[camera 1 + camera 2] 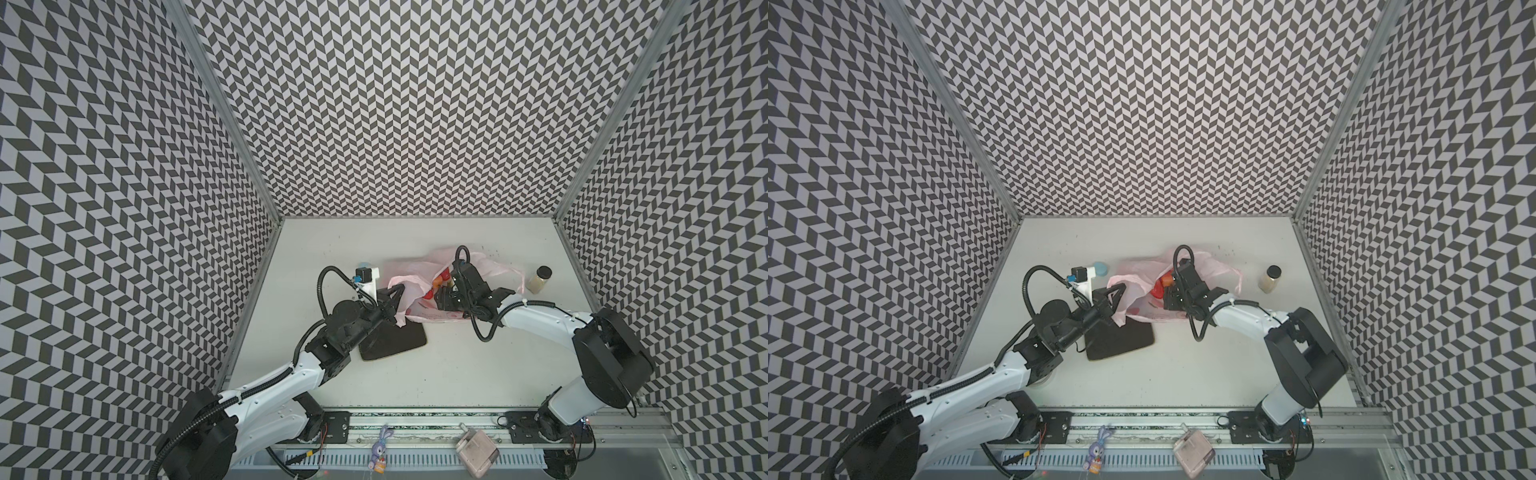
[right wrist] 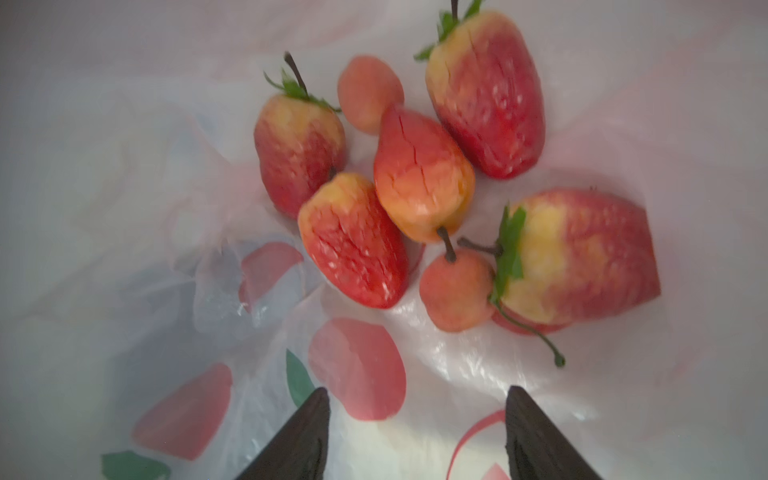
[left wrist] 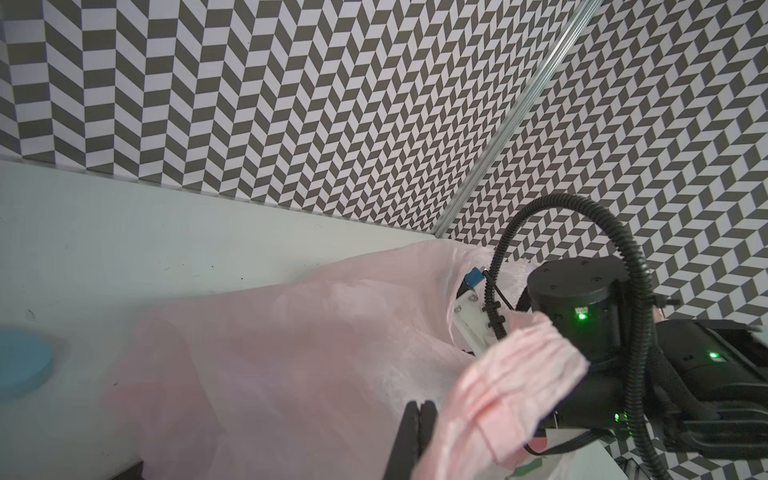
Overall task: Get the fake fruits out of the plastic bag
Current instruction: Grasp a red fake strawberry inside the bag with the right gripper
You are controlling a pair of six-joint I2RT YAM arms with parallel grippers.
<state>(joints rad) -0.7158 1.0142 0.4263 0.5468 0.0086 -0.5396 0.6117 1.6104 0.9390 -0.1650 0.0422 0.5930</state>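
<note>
**Setting.** White tabletop [image 1: 457, 374] enclosed by black-and-white chevron walls [image 1: 415, 104]. All positions are given from the plastic bag [image 1: 415, 272].

1. **Light-blue blob** [image 1: 1100, 269]. On the table just left of the bag, partly hidden behind the left arm's camera mount.
2. **Left gripper** [image 3: 419, 411]. At the bag's left edge, with its fingers pressed together, pinching the pink loop handle.
3. **Dark square plate** [image 1: 395, 343]. Flat on the table, just in front of the bag's left corner; the bag's edge overlaps its far side.
4. **Plastic bag.** Translucent pale pink, crinkled, with red and green print. It lies mid-table with its mouth open.
   - **Contents (right wrist view):** the fake fruits [image 2: 353, 245], all inside and clustered on the bag's floor, touching one another.
   - Five red strawberries [image 2: 486, 95], three of them showing green caps.
   - Two small orange-peach balls [image 2: 455, 291].
5. **Right gripper** [image 2: 417, 390]. Reached into the bag's mouth from the right. Its fingers are spread apart with nothing between them, the tips short of the fruit pile and over a printed red mark.
6. **Jar** [image 1: 540, 279]. Dark lid, pale contents, on the table just right of the bag's right handle.
</note>
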